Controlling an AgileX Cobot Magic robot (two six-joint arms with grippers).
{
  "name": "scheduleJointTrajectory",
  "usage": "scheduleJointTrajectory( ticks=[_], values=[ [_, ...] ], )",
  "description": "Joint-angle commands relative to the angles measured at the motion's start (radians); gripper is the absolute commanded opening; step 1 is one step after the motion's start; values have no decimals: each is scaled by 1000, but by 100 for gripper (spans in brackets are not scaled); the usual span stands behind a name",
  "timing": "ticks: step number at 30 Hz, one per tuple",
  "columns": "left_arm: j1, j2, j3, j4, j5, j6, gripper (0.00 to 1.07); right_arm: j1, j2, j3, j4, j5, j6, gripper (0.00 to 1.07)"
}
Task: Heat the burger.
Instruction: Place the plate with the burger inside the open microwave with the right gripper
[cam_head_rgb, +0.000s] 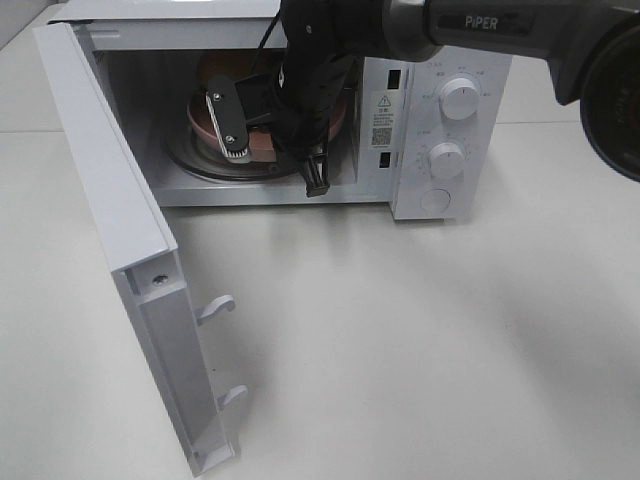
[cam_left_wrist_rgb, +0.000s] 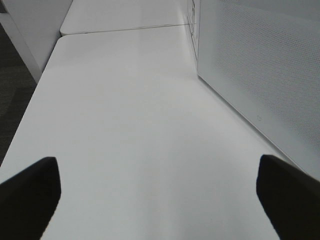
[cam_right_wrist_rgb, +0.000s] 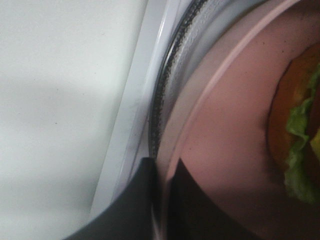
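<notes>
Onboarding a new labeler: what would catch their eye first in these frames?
The white microwave, its door wide open, with the right arm reaching inside it. There the right fingers pinch the rim of the pink plate carrying the burger, over the glass turntable. The left fingers hang open above the table beside the microwave.

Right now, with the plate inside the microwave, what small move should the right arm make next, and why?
Probably open the right gripper to let go of the pink plate. Its jaws pinch the rim, the plate with the burger already sits over the glass turntable inside, and the door hangs open.
</notes>
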Motion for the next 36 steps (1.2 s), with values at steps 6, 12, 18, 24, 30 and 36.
scheduleJointTrajectory(
  ticks=[6, 12, 18, 24, 30, 36],
  values=[
    [3, -19, 3, -10, -11, -2, 101, -2, 42, -108, 9, -25, -15, 0],
    [3, -19, 3, -10, -11, -2, 101, 10, 51, -119, 30, -26, -19, 0],
    [3, -19, 3, -10, -11, -2, 101, 22, 63, -139, 53, -24, -35, 0],
    [3, -19, 3, -10, -11, -1, 101, 33, 81, -176, 66, -17, -35, 0],
    [3, -19, 3, -10, -11, -3, 101, 33, 82, -176, 66, 1, -31, 0],
    [3, -19, 3, -10, -11, -3, 101, 33, 82, -176, 66, 1, -14, 0]
  ],
)
